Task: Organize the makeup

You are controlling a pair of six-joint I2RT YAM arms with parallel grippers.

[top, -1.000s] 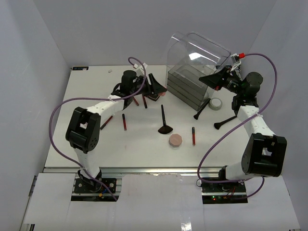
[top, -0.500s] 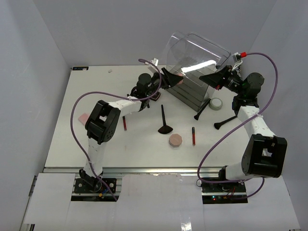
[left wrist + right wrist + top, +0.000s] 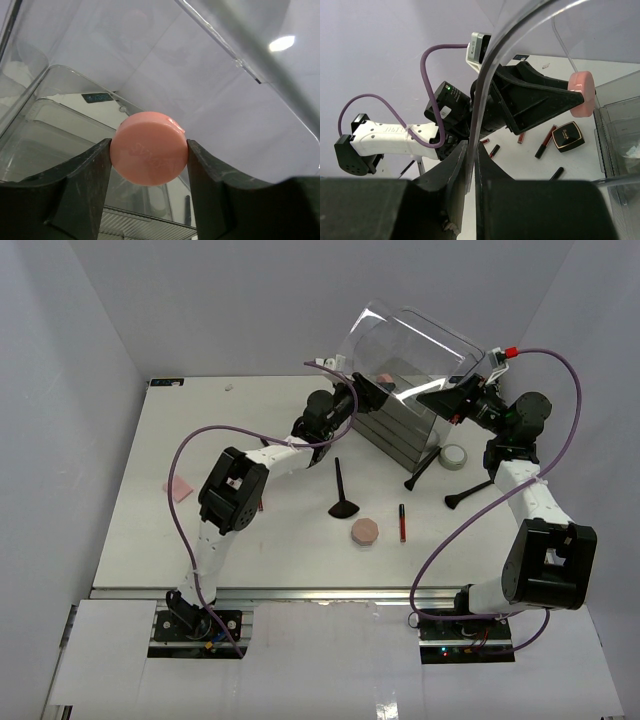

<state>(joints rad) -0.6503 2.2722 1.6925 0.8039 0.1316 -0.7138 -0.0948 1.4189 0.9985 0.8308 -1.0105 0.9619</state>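
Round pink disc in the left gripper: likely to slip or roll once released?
Pinched across its curved rim, the round pink disc may pivot or slip in the left gripper. No denting shows, so probably rigid. Landing on edge, it could roll.

A white desk (image 3: 200, 440) fills the middle of the overhead view, closed in by plain pale grey-lavender walls: the back wall (image 3: 250, 300) at 12 o'clock, the left wall (image 3: 60, 460) at 9 o'clock and the right wall (image 3: 600, 330) at 3 o'clock. A silver metal rail (image 3: 300, 592) runs along the desk's near edge at 6 o'clock, with white panels (image 3: 330, 660) below it. The light is soft and even, and shadows on the desk are faint.
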